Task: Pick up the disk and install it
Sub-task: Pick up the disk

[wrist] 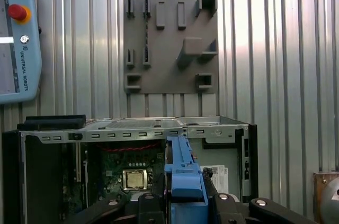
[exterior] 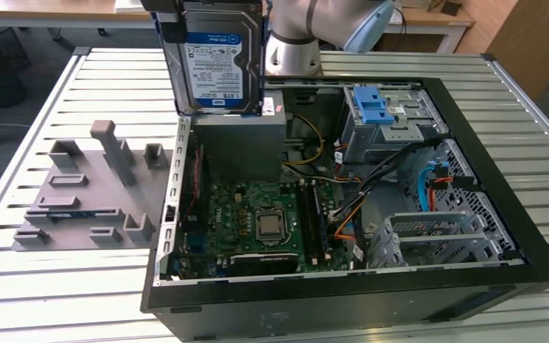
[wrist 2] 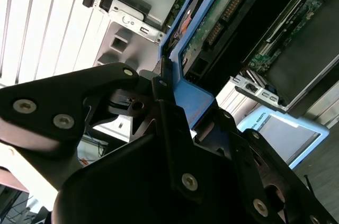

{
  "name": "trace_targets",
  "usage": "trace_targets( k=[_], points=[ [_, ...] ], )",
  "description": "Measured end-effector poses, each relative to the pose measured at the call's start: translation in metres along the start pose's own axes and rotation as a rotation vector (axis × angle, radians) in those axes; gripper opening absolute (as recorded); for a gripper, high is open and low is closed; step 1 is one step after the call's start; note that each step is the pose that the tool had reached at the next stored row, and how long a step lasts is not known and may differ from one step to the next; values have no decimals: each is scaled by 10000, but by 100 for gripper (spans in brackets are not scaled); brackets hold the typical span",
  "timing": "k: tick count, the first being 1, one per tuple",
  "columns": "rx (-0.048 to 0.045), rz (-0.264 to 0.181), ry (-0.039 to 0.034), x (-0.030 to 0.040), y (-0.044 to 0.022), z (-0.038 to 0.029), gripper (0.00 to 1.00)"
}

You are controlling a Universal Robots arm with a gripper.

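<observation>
My gripper is clamped on the disk; in the second wrist view my black fingers press on either side of its blue frame, with the drive's circuit-board side running away from them; in the first wrist view the same blue edge stands between my fingers, seen end-on. In the exterior view the disk hangs upright in the air, label side towards the camera, its lower edge just above the grey power-supply box and touching nothing below that I can make out; it is not seated in any bay. Under it lies the open computer case, on its side on the slatted table; inside are the green motherboard with its processor socket, bundles of cables, and a metal drive cage carrying a bare blue bracket towards the exterior view's right. Beside the case, on the exterior view's left, sits a grey fixture plate with upright blocks and slots; behind the case rises my arm; a pendant with a red button rests on the table.
</observation>
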State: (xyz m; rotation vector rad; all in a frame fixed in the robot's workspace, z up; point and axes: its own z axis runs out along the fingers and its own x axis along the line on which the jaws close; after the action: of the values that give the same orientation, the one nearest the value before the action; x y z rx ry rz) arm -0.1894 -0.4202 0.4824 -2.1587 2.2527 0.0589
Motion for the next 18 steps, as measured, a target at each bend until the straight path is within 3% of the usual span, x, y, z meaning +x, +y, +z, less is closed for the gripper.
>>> trace_targets(
  k=[18],
  points=[
    [0,1,0,-12,-283,-3,37]
  ],
)
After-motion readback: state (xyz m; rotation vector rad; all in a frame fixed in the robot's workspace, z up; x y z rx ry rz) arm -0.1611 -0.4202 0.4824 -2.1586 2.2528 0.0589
